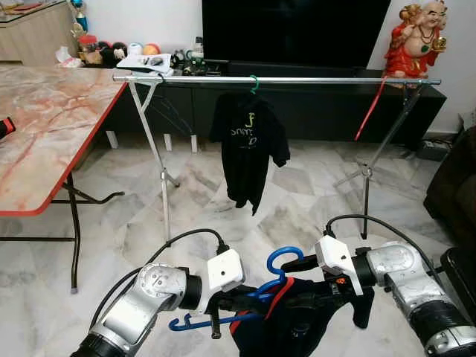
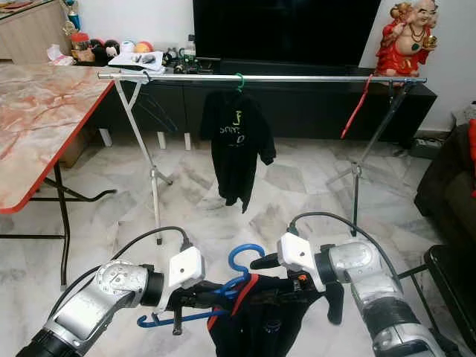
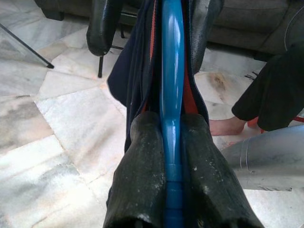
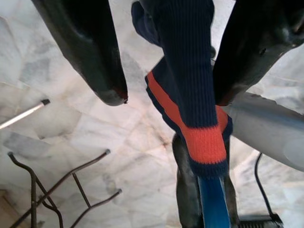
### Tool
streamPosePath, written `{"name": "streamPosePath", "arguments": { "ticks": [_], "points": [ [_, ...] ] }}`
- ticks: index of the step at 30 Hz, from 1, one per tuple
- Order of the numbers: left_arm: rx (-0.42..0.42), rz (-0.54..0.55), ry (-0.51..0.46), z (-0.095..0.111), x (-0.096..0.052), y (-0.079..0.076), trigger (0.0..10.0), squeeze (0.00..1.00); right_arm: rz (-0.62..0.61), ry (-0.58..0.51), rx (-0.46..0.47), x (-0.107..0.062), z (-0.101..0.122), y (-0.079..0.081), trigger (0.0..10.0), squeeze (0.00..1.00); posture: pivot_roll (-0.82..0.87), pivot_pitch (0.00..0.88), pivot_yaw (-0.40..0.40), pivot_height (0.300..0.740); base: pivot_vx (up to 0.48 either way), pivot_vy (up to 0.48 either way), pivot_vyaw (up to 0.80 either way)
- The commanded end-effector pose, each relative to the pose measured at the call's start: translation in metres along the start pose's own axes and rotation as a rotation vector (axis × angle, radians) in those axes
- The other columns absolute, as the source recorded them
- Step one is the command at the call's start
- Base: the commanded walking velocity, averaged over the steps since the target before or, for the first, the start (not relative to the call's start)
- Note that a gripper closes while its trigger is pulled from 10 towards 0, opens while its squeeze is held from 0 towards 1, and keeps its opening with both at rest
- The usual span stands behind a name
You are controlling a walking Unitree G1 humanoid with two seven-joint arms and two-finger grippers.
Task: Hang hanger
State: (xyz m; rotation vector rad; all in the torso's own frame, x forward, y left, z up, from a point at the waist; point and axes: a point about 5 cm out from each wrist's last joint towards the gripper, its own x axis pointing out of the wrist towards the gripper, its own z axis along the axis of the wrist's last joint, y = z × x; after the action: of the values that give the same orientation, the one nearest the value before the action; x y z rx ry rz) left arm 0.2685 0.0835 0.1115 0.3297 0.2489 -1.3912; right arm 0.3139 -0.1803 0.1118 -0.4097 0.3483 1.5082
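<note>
Blue hanger with dark garment being carried low; left gripper jaws clamping hanger bar, right gripper jaws parted around garment collar. Next, likely: lifting hook onto rail, beside hanging black shirt.

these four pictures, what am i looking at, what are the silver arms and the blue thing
The silver arms belong to a walking humanoid robot. The two wide pictures come from cameras in its head, looking forward and down; the two close-ups come from cameras on its wrists, looking along its black fingers.

The blue thing is a plastic hanger carrying a dark garment with an orange-red collar. The left claw is shut on the hanger's bar. The right claw has its fingers open on either side of the collar.

Ahead stands a metal clothes rail, the likely place to hang it. A black T-shirt already hangs there on a green hook, with a red hanger further right. A marble-look table stands to the left, over a marble floor.
</note>
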Motion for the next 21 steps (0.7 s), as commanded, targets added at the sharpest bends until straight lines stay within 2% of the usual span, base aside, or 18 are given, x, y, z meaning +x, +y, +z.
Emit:
{"name": "streamPosePath", "arguments": {
  "ticks": [1, 11, 21],
  "points": [
    [0.091, -0.017, -0.061, 0.022, 0.004, 0.001, 10.0, 0.00, 0.015, -0.011, 0.012, 0.000, 0.000, 0.001, 0.0, 0.00, 0.10, 0.049, -0.060, 0.740, 0.000, 0.000, 0.00],
    [0.100, -0.014, -0.072, 0.025, 0.005, 0.003, 10.0, 0.00, 0.071, -0.001, 0.048, 0.003, -0.006, 0.007, 0.0, 0.00, 0.10, 0.052, -0.061, 0.740, 0.000, 0.000, 0.00],
    [0.112, -0.009, -0.088, 0.030, 0.007, 0.004, 10.0, 0.00, 0.088, 0.077, 0.052, 0.006, -0.015, 0.011, 0.0, 0.00, 0.10, 0.053, -0.060, 0.740, 0.000, 0.000, 0.00]
  ]
}}
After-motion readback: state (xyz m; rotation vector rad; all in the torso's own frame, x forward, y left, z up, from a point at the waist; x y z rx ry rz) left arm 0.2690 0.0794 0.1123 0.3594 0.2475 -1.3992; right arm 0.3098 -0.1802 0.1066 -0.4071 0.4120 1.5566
